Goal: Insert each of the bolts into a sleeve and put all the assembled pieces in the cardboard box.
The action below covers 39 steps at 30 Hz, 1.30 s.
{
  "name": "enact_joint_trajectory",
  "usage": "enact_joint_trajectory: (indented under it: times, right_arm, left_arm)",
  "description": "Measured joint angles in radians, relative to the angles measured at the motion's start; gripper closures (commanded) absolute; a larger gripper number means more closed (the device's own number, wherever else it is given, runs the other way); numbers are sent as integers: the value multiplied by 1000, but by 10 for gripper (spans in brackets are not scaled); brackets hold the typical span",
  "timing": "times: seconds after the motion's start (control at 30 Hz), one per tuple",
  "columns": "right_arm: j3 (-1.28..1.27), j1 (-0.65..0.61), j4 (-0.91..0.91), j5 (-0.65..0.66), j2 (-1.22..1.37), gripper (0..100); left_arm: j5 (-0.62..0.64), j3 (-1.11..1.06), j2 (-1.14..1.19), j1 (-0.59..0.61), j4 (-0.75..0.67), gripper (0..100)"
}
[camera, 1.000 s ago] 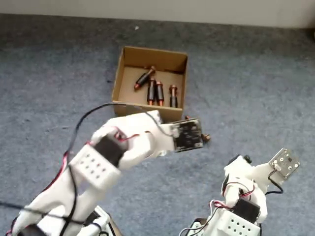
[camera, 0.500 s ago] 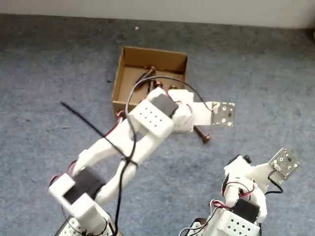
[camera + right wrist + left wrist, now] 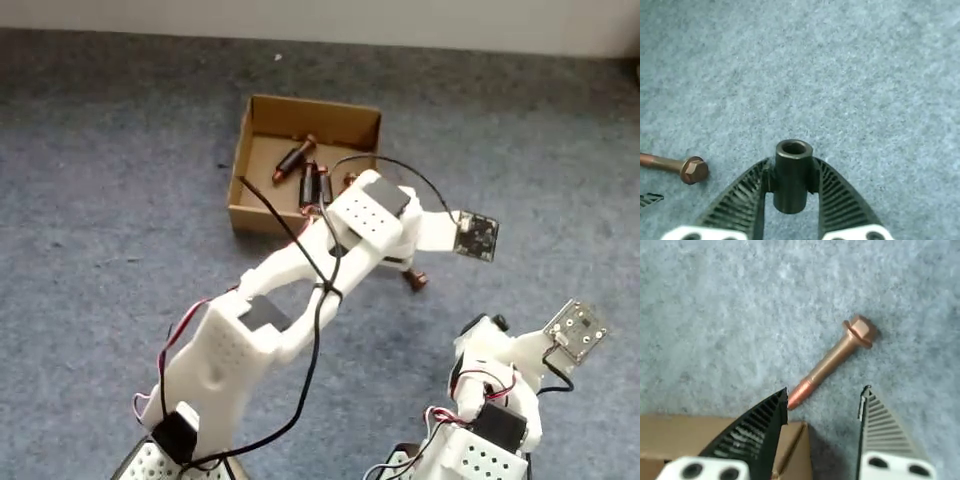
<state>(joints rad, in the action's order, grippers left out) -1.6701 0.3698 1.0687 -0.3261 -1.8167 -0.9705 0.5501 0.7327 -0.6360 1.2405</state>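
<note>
1. Cardboard box point(image 3: 243, 165) sits furthest left on the grey carpet point(image 3: 100, 250), open side up. Several assembled pieces point(image 3: 294, 158) lie flat inside, some hidden under the arm. Judging by that, most of the job looks done, w/ one pair left.
2. Left arm point(image 3: 300, 270) stretches over the box's near corner, so its wrist hangs above the carpet just beside the box, not in it.
3. Left gripper point(image 3: 825, 390) is spread wide w/ nothing in it. Its tips point down at the bolt point(image 3: 832, 362). The dark finger point(image 3: 760, 425) is at the threaded end, the pale one is apart on the other side, and the box corner is directly below the dark one. Prob. set up to straddle the shank for a pickup.
4. The bolt lies loose and flat on the carpet near the box, threaded tip toward the box, hex head away. In the high view only the head end pokes out from under the arm.
5. Right gripper point(image 3: 791, 165), furthest right, is clamped on the sleeve point(image 3: 791, 185). It grips the sleeve by its sides, open bore facing toward the wrist camera. That keeps the hole free, likely so the bolt can be pushed in. The bolt head lies on the carpet nearby, not touching.
6. Risk, as a guess: the threaded end is v. close to the cardboard, so the dark finger could snag the box wall when closing.
</note>
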Motion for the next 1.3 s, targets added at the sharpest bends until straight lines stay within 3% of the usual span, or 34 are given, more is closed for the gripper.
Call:
enact_joint_trajectory:
  times: [0.23,0.6,0.8,1.1,1.3]
  right_arm:
    - [0,-3,0,0,0,995]
    - [0,-3,0,0,0,995]
    - [0,-3,0,0,0,995]
    - [0,-3,0,0,0,995]
    - [0,-3,0,0,0,995]
  left_arm:
    - [-11,249,207,-31,71,753]
    - [-34,516,422,-54,133,938]
    - [-141,591,456,-72,229,979]
    - [-152,618,459,-74,305,994]
    - [-138,729,468,-74,468,995]
